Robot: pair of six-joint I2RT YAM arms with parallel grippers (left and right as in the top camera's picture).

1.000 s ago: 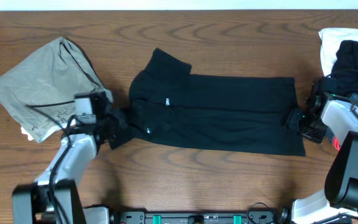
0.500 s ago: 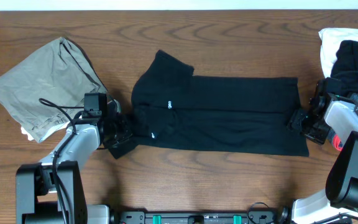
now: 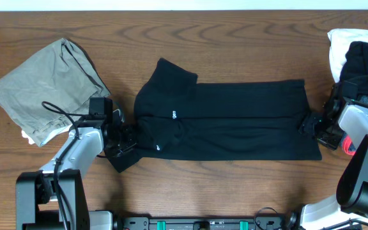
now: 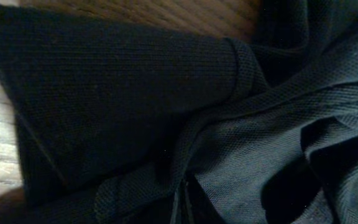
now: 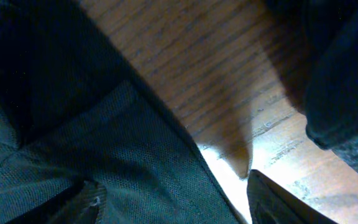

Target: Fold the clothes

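The black garment point(image 3: 235, 118) lies spread flat across the middle of the frame on the wooden table point(image 3: 235, 45). The left gripper point(image 3: 125, 135) is clenched on its bunched left edge. The right gripper point(image 3: 308, 124) stands released, fingers apart at its right hem.

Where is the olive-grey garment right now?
Overhead view: the olive-grey garment lies rumpled at the table's far left, left of the black shirt, beyond the left gripper.

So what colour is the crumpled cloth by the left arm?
The cloth is olive-grey, clearest in the overhead view.
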